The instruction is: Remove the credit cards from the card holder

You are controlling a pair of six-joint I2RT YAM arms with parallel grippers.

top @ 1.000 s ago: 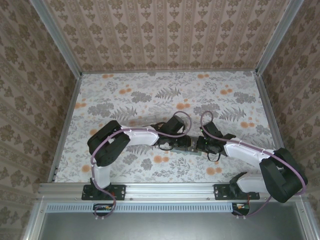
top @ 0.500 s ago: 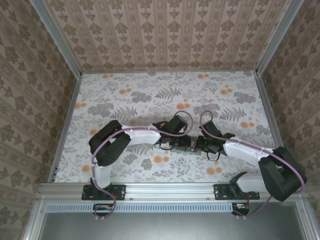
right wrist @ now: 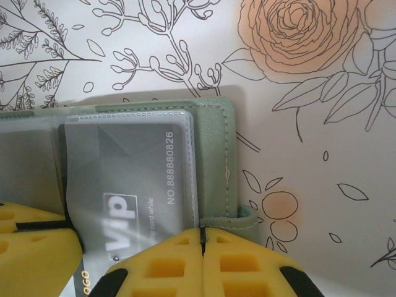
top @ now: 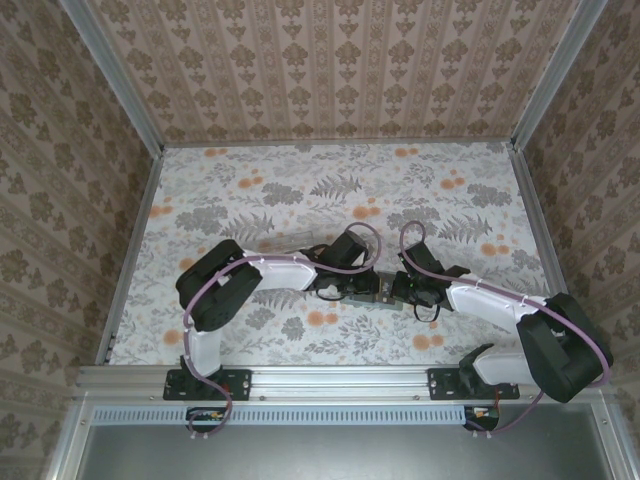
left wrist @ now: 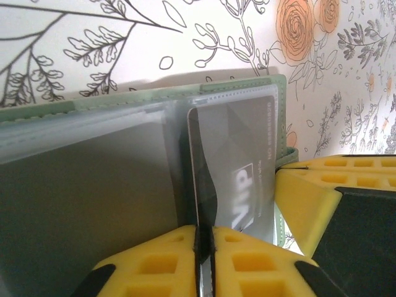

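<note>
The card holder [left wrist: 281, 117] lies open on the floral table, grey-green rim round clear pockets. A dark grey credit card [left wrist: 247, 154] with white "VIP" lettering sits in its right pocket [right wrist: 124, 161]. My left gripper [left wrist: 204, 238] is shut on a thin dark edge of that card, its yellow pads almost touching. One of its pads [right wrist: 31, 247] shows at the card's lower left. My right gripper [right wrist: 202, 238] is shut on the holder's right edge [right wrist: 216, 161], beside a small green tab. Both grippers [top: 372, 290] [top: 397, 290] meet at mid table. The holder's left pocket looks grey and blurred.
A clear plastic case [top: 298, 243] lies just behind the left forearm. Patterned walls with metal rails [top: 130, 260] close in the table on three sides. Open floral table [top: 330, 190] stretches behind the grippers.
The left gripper's jaws have closed further onto the thin edge. Both arms stay almost where they were at mid table.
</note>
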